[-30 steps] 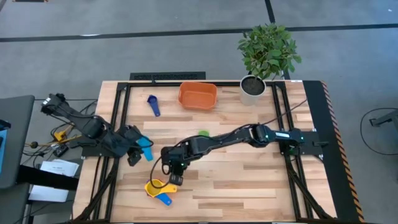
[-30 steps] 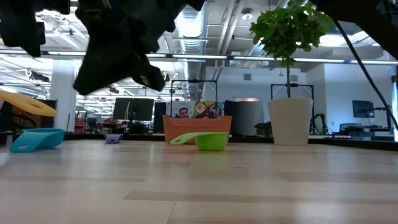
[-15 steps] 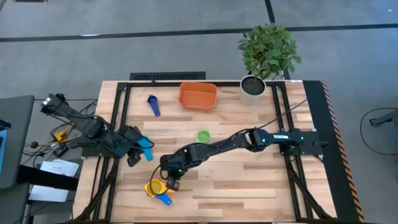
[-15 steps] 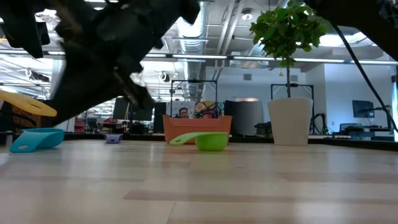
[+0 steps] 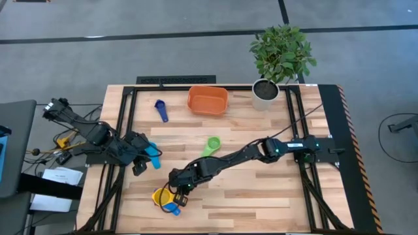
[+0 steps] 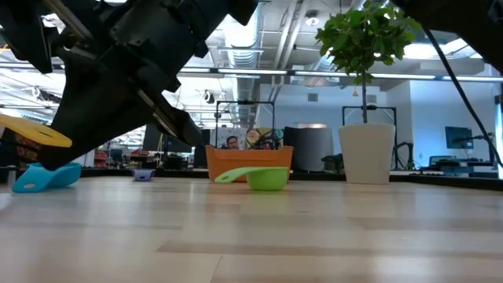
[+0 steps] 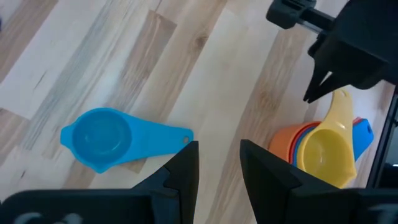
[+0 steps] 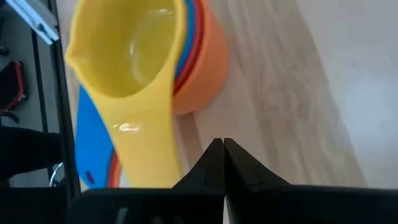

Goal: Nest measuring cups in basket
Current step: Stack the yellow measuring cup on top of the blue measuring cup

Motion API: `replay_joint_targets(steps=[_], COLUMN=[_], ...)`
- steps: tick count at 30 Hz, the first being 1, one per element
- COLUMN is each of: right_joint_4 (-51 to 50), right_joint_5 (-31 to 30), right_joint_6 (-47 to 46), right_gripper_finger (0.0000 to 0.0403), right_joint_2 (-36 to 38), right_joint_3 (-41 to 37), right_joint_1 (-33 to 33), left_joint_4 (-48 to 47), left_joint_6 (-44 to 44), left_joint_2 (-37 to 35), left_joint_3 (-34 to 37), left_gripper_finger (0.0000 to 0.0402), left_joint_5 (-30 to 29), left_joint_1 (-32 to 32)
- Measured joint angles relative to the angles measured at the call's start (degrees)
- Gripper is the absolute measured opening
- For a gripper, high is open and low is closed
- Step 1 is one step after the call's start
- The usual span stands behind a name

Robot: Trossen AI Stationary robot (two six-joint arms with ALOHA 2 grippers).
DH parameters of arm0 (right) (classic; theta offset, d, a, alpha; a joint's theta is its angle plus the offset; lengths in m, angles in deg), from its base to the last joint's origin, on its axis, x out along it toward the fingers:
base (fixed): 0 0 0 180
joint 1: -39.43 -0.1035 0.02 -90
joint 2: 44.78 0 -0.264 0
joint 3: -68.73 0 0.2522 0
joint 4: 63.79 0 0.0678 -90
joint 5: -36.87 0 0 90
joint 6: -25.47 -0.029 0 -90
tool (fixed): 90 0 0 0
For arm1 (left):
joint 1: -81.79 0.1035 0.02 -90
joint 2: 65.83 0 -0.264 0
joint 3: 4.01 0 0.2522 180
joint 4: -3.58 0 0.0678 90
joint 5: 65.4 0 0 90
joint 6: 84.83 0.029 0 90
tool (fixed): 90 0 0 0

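Note:
A stack of nested measuring cups [image 5: 164, 198] stands near the table's near-left part, with the yellow cup [image 8: 130, 43] on top inside blue, red and orange ones. My right gripper [image 8: 219, 144] is shut, low and close beside this stack [image 7: 323, 146]. My left gripper [image 7: 217, 155] is open by the table's left edge, over the handle end of the light blue cup [image 7: 99, 140], which lies on the wood. The green cup [image 5: 210, 145] rests mid-table. The navy cup [image 5: 160, 109] lies left of the orange basket [image 5: 208, 100] at the far edge. My right gripper's shut fingertips stand right beside the yellow cup's handle [image 8: 152, 146] and the orange cup's wall [image 8: 208, 68], coming slanting down from the table's right. I cannot tell whether they touch either.
A white plant pot with green leaves [image 5: 265, 93] stands right of the basket at the far edge. Black frame rails run along the table's left and right sides. Bare wood lies in the near-right part of the table [image 5: 261, 196].
My right arm has swung toward the table's near edge and dropped lower, bringing its gripper down next to the stack of cups. This uncovered the green cup, which has stayed in place.

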Motion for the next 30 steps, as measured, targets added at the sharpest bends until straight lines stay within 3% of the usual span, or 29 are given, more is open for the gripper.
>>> replay_joint_targets(steps=[7,16,24,30], right_joint_4=[2.0,3.2,3.3,1.8], right_joint_5=[6.9,11.5,11.1,7.7], right_joint_6=[1.7,3.5,-0.7,-8.6], right_gripper_finger=[0.0016,0.0015,0.001,0.0012], right_joint_2=[0.0,0.0,0.0,0.1], right_joint_3=[0.0,0.0,0.0,0.0], right_joint_1=[-1.1,-0.9,-0.5,-0.5], left_joint_4=[0.0,0.0,0.0,0.1], left_joint_6=[0.2,0.6,1.0,0.0], left_joint_2=[0.0,0.0,0.0,0.0], left_joint_3=[0.0,0.0,0.0,0.0], left_gripper_finger=[0.0105,0.0105,0.0105,0.0105], left_joint_5=[0.1,0.1,6.3,9.7], left_joint_1=[0.0,0.0,-0.9,-7.4])
